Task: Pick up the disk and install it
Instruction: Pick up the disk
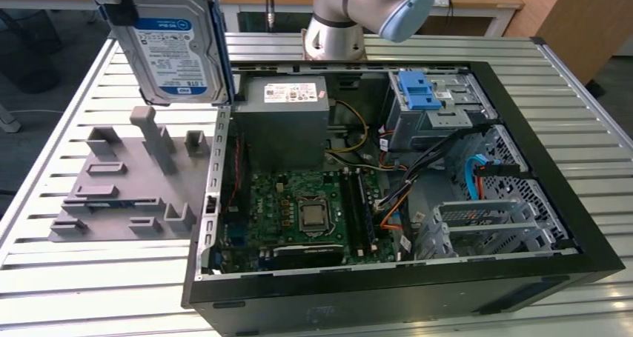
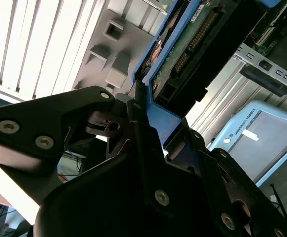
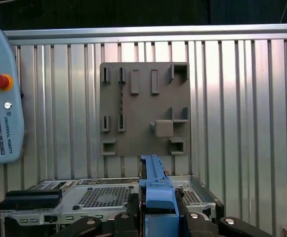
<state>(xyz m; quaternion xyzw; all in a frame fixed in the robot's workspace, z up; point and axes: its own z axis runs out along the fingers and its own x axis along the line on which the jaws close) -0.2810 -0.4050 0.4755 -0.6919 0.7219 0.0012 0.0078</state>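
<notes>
**Slatted desk [image 1: 99, 278], open case [image 1: 396, 296]: disk [image 1: 178, 52] up in the claw [image 3: 156, 200]**

The claw was pinched on the disk's blue rails, holding it clear of the desk above the far end of a grey fixture plate [image 1: 118, 181], just beside the case wall. Its long axis stood upright, hanging down from the claw. The blue-latched drive cage [image 1: 435, 104] lay across the case, toward the exterior view's right.

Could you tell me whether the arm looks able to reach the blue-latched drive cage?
Probably yes: the computer case lies open on top, leaving the drive cage uncovered, though black cables run beside it. The tool grips the disk.
</notes>
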